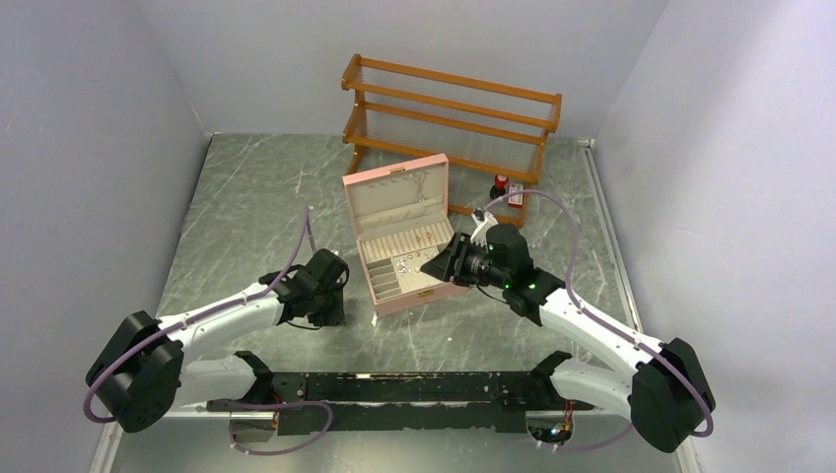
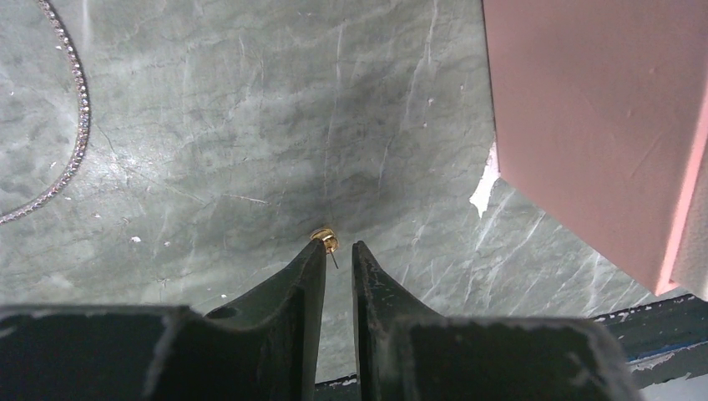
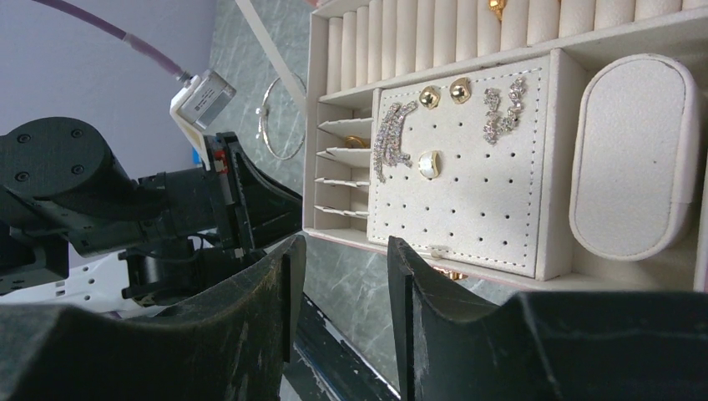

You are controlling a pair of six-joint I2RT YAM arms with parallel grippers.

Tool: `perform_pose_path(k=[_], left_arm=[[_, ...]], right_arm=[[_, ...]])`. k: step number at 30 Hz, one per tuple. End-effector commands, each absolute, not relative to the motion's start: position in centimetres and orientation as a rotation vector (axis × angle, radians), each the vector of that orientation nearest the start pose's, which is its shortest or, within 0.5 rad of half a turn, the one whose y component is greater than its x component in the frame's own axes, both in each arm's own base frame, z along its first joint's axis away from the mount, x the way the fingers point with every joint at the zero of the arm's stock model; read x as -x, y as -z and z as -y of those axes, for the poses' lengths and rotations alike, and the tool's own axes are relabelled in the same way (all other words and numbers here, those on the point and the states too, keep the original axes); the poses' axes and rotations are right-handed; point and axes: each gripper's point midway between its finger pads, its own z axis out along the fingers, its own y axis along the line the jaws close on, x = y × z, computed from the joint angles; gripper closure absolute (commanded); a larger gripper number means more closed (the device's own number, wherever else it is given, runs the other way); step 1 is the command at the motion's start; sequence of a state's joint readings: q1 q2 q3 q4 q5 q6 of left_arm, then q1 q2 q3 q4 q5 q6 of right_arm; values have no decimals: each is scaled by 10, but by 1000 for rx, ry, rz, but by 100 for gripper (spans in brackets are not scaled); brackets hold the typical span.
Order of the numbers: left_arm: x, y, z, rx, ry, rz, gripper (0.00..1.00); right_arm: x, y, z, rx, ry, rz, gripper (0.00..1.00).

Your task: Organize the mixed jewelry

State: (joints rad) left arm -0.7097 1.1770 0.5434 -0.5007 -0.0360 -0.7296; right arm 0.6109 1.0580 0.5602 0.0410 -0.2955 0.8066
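The open pink jewelry box (image 1: 394, 187) stands mid-table. My left gripper (image 2: 338, 246) is low over the table left of the box (image 2: 601, 125), jaws a narrow gap apart. A tiny gold stud earring (image 2: 326, 240) lies at the left fingertip, its pin pointing into the gap, not clamped. A silvery chain (image 2: 79, 117) curves at far left. My right gripper (image 3: 344, 246) is open and empty over the box's front edge. Inside, the perforated pad (image 3: 493, 209) holds gold studs (image 3: 430, 96) and crystal earrings (image 3: 392, 142). A thin silvery loop (image 3: 280, 121) lies on the table beside the box.
A wooden two-shelf rack (image 1: 449, 113) stands behind the box, with a small red-and-black bottle (image 1: 501, 184) by its right foot. A padded white cushion (image 3: 634, 159) fills the box's right compartment. Grey walls close in on three sides. My left arm (image 3: 100, 200) shows beside the box.
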Motion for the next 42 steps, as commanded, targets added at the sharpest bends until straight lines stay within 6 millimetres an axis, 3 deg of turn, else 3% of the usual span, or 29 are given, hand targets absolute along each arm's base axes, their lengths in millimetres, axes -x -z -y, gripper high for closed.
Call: perform_pose_path(k=[1,16,34,38,42], left_arm=[[-161,-22,169,29,373,-2763,76],[-159,-17,165,35,348,-2775,77],[-158,-16,162,29,324,-2784,94],[-161,-26,166,26,352,-2763,95],[-169,-49,174,10,429,-2697,95]], right_arm=[[-225,-152,-255,-10,-1147,-2200,55],[-224,-152,-254,-14,-1147,-2199,55],[-225,-154,-254,-13,-1144,-2193,55],[-226,-156,-254,-10,-1142,-2190,55],[-226,-157,-254,-9,-1139,-2186,55]])
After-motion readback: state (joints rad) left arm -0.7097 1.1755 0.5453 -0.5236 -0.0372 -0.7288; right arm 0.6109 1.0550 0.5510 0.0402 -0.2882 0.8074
